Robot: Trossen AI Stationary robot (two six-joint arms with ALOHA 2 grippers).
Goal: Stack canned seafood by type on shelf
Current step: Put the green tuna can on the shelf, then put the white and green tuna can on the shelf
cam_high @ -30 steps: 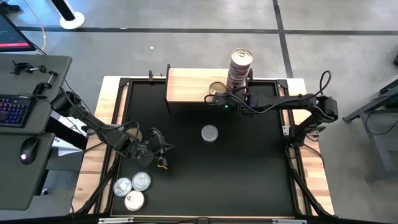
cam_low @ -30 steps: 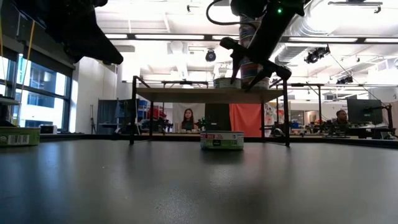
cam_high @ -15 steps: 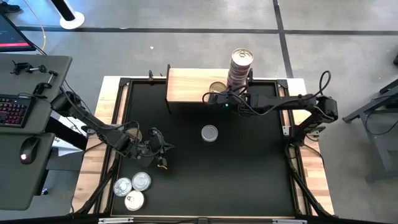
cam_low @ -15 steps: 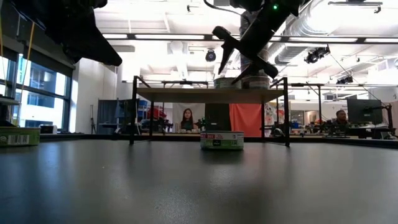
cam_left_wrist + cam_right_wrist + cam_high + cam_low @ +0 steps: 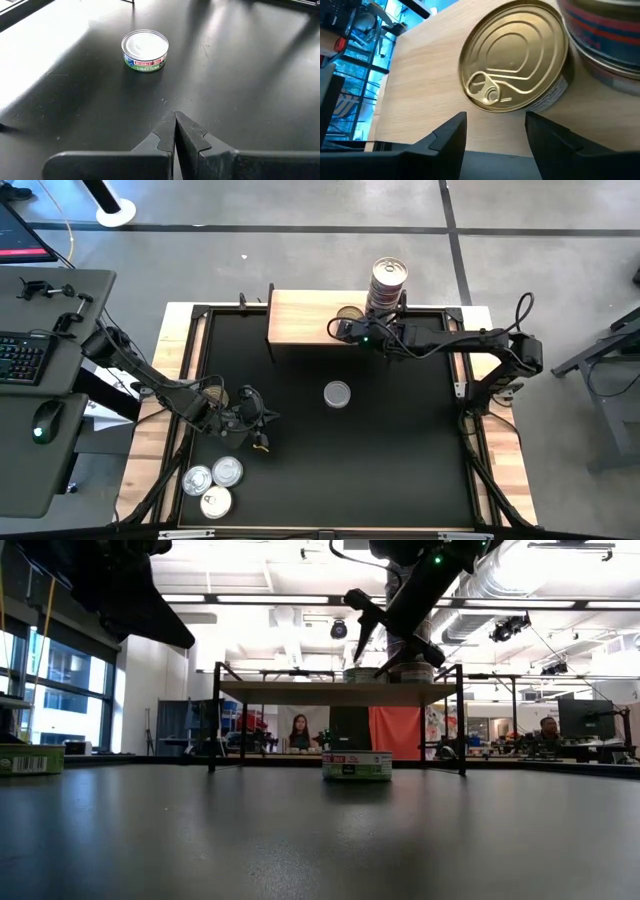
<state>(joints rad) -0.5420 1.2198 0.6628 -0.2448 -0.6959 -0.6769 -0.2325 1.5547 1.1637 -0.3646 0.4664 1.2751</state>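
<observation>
Shelf (image 5: 300, 317): gold tin (image 5: 515, 61) beside tall stack (image 5: 386, 288). Right gripper (image 5: 495, 131) parted, empty, over gold tin. Left gripper (image 5: 174, 131) closed, empty.

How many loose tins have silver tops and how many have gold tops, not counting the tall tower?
Silver-topped tins: 4, one mid-table, three near the table's front left corner
Gold-topped tins: 1, on the shelf
Total: 5 in clear sight; a half-hidden thing by the left arm is left out.
</observation>
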